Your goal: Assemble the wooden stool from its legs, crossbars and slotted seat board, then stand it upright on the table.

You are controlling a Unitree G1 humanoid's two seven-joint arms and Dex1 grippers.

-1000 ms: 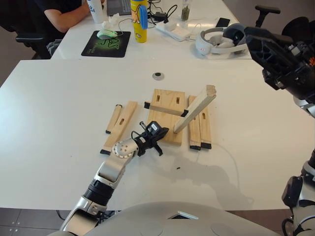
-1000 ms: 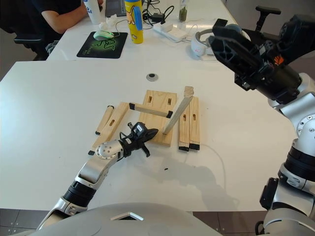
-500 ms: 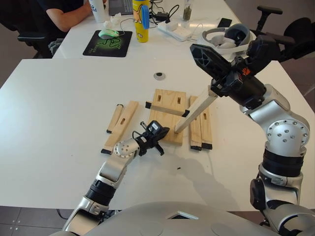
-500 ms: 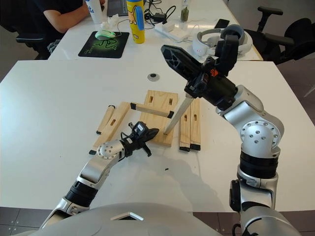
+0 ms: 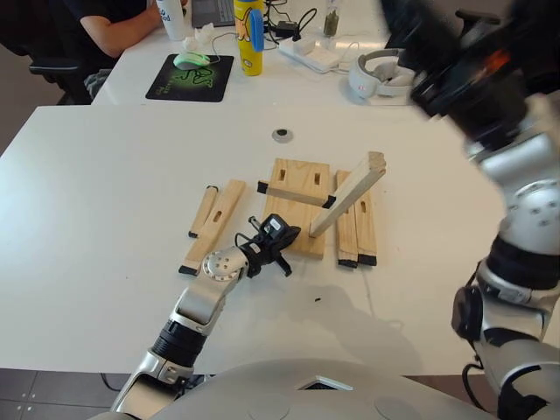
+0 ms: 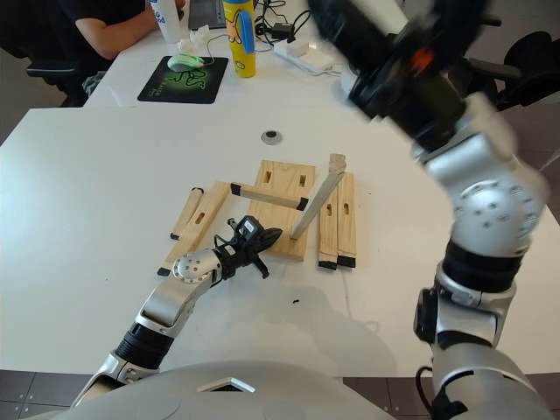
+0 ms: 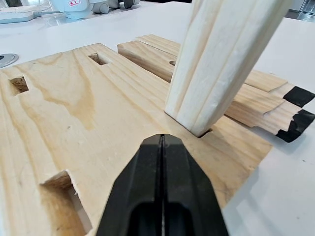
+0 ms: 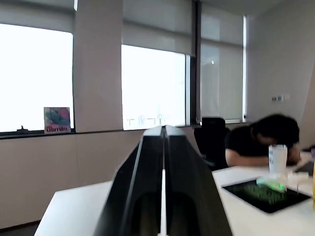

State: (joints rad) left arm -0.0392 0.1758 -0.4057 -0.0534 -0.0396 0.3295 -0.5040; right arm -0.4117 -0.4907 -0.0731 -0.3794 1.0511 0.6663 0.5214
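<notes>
The slotted seat board (image 5: 296, 219) lies flat mid-table. A crossbar (image 5: 296, 195) with black ends is up in the air above it. One leg (image 5: 350, 203) stands tilted in a slot near the board's right edge (image 7: 216, 64). Two more legs (image 5: 359, 229) lie side by side right of the board. Left of it lie a long leg (image 5: 219, 220) and a short bar (image 5: 202, 211). My left gripper (image 5: 283, 236) is shut and empty, its tip (image 7: 161, 138) on the board just short of the tilted leg's foot. My right gripper (image 6: 337, 24) is raised high above the table's far side, shut and empty (image 8: 164, 132).
A round cable grommet (image 5: 281, 135) sits behind the board. The back desk holds a mouse pad (image 5: 189, 76), a yellow bottle (image 5: 248, 35) and headphones (image 5: 385, 74). A small dark speck (image 5: 317, 299) lies on the white table near the front.
The right arm swung in to the top of the tilted leg, then rose up and away. The leg stays tilted in its slot. The left arm has not moved.
</notes>
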